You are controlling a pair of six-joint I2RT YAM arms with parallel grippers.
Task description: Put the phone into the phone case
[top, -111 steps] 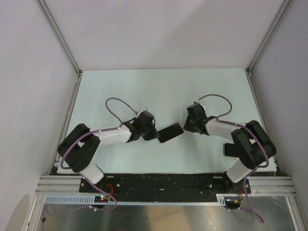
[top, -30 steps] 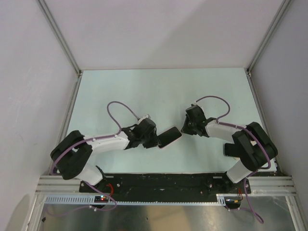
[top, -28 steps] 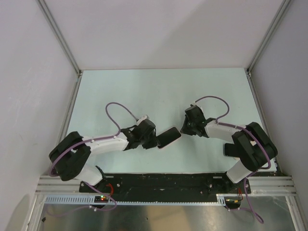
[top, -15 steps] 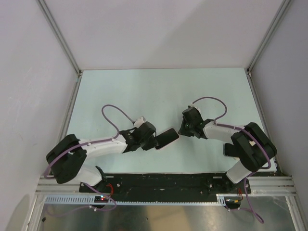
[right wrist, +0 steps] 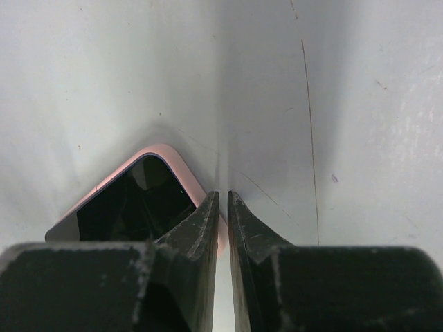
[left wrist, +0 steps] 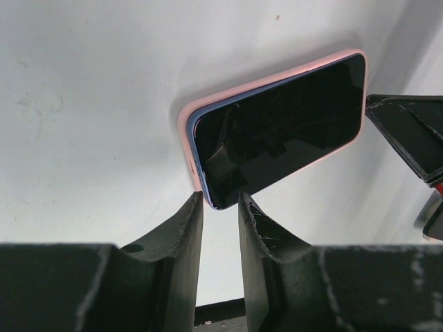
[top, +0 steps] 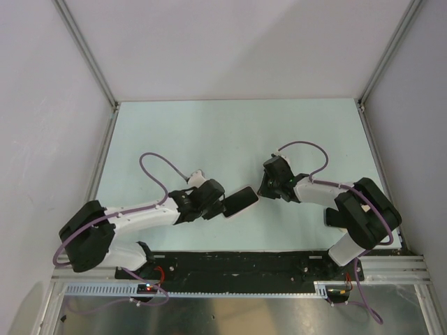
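Note:
The phone [top: 240, 201], with a glossy black screen, lies at an angle in the pale pink phone case [left wrist: 185, 135] on the table between my arms. In the left wrist view the phone [left wrist: 277, 131] shows a blue edge raised above the case's rim at its near corner. My left gripper [left wrist: 219, 202] is closed to a narrow gap with that corner wedged between its tips. My right gripper [right wrist: 222, 199] is shut, with its tips against the pink rim [right wrist: 181, 163] at the phone's far end [right wrist: 135, 204]. It also shows in the left wrist view [left wrist: 408, 131].
The pale green table [top: 230, 132] is walled by white panels on three sides. A black rail [top: 230, 264] runs along the near edge by the arm bases. Purple cables [top: 157, 171] loop over both arms.
Both grippers and the phone in its case have slid left and toward the near edge. The left arm has drawn back and risen, and the right gripper has followed the phone's far end.

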